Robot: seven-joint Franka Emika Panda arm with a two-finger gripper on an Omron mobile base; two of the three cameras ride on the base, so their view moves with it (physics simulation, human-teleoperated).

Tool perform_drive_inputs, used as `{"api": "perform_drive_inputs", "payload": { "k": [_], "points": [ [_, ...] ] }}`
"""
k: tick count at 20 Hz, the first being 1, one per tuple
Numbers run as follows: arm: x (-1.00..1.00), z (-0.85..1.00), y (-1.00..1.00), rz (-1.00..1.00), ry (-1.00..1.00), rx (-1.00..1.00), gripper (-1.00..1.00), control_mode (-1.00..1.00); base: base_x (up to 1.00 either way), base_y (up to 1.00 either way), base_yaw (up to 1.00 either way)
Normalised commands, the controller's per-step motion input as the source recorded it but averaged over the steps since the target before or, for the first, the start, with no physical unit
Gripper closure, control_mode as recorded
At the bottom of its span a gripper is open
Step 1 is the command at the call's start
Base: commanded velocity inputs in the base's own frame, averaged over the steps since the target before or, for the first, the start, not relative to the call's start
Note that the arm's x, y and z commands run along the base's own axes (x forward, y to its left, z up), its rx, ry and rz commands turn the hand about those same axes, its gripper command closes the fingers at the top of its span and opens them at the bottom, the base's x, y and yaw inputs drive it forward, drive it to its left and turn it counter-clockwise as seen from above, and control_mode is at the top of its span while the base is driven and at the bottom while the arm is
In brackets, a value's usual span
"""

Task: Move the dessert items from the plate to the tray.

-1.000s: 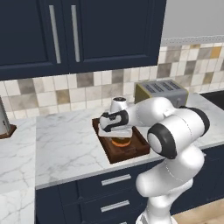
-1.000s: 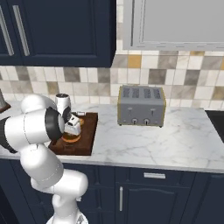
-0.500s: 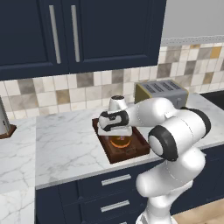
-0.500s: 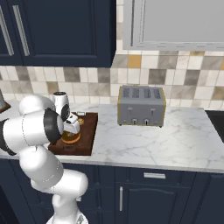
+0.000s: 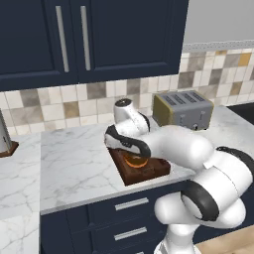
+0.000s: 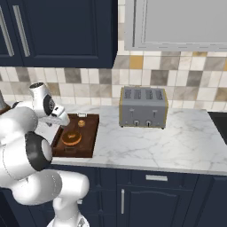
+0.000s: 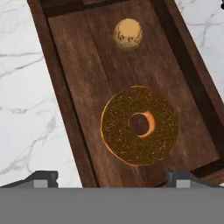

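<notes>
A silver toaster [image 6: 143,107] stood on the white marble counter [image 6: 177,142], against the tiled backsplash [image 6: 186,82]. Dark blue cabinets [image 5: 74,39] hung above the counter, and drawers [image 5: 121,206] sat below it.

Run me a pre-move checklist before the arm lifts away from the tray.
1. Doughnut lying flat inside the tray: ok.
2. Small round pastry also on the tray, apart from the doughnut: ok.
3. Gripper open, fingertips wide of the doughnut, not touching: ok.
4. Tray sits fully on the counter: ok.
5. Toaster stands clear of the tray: ok.
6. No dessert left on the plate: cannot tell.
</notes>
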Motion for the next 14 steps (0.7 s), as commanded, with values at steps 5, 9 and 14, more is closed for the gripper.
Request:
{"api": "perform_drive_inputs", "payload": {
  "k": [5,9,14],
  "points": [
    [-1.0,0.7,-0.09,0.0,-0.16,0.0,-1.0,-1.0,0.0,0.0,0.0],
    [-0.99,0.74,-0.68,0.16,-0.01,0.03,-1.0,-1.0,0.0,0.0,0.0],
    [-0.62,0.15,-0.98,0.21,-0.03,0.1,-1.0,-1.0,0.0,0.0,0.0]
  ]
}}
